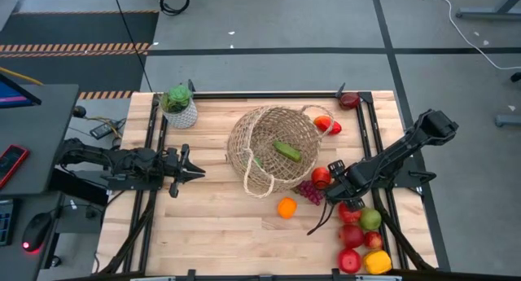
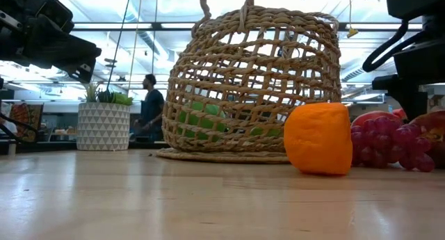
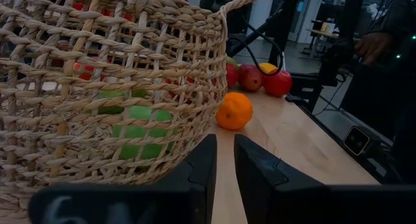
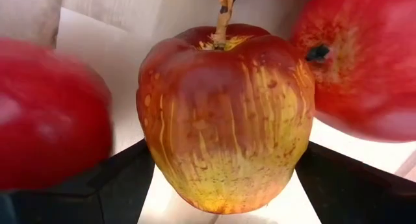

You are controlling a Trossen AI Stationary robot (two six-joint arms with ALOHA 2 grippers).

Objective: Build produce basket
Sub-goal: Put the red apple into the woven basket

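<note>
- Looking straight down, the high view shows the basket (image 1: 273, 149) near the middle of the bench (image 1: 203, 224), standing upright with its mouth open to the camera and a cucumber (image 1: 286, 151) lying inside.
- From bench height the low view shows the basket's woven wall with green produce visible through the gaps, an orange (image 2: 318, 138) just in front and purple grapes (image 2: 389, 144) beside it; a person stands in the room behind.
- Only the right wrist view shows the red-and-yellow apple (image 4: 224, 113) up close: it sits between the right hand's (image 1: 348, 206) two dark fingers, stem end away from the wrist, with other red apples crowding either side.
- The right hand's fingers stand wide apart around that apple; whether they press its skin cannot be told.
- In the high view that hand hangs over the fruit cluster near the bench's right edge, toward the near right corner, beside the grapes (image 1: 309, 191).
- The left hand (image 1: 195, 173) waits with fingers together, left of the basket and pointing at it; its wrist view has the wicker wall just ahead.
- The cucumber's long axis runs diagonally, from the far-left corner toward the near-right corner.
</note>
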